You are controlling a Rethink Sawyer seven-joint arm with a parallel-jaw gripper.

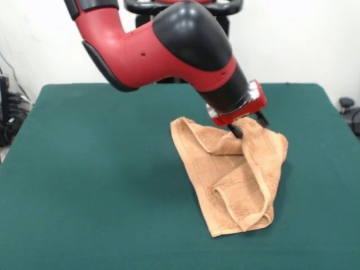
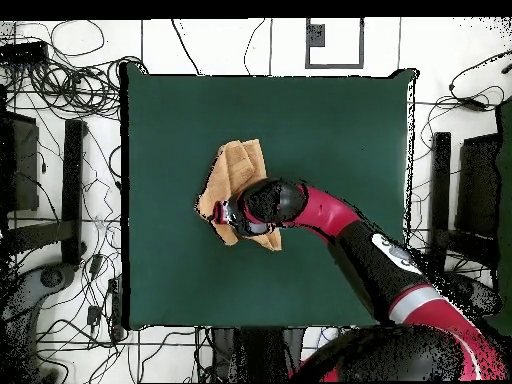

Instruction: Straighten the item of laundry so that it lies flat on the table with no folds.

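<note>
A: Report table (image 1: 84, 185) margins and free space.

B: Front view: the green top is bare from 7 through 11 o'clock of the towel (image 1: 236, 180), a wide open area. Toward 3 o'clock there is a narrower bare strip before the table's edge. Toward 6 o'clock the towel's lowest corner lies near the bottom of the picture. Overhead view: the towel (image 2: 232, 172) sits left of the table's (image 2: 340, 120) centre, well clear of all four edges. The arm (image 2: 350, 235) enters from 5 o'clock and covers part of the cloth.

A: Tool status?

B: The tool (image 1: 246, 127) is at the towel's upper edge, fingers clamped on a raised pinch of cloth. Overhead, the tool (image 2: 228, 213) is at the towel's 8 o'clock side.

A: Towel condition?

B: Orange-tan terry, not flat. One side is folded over itself, forming a looped ridge running toward 6 o'clock. The gripped edge stands off the table; the lower part rests on it. Woven bands show on the lower panel.
</note>
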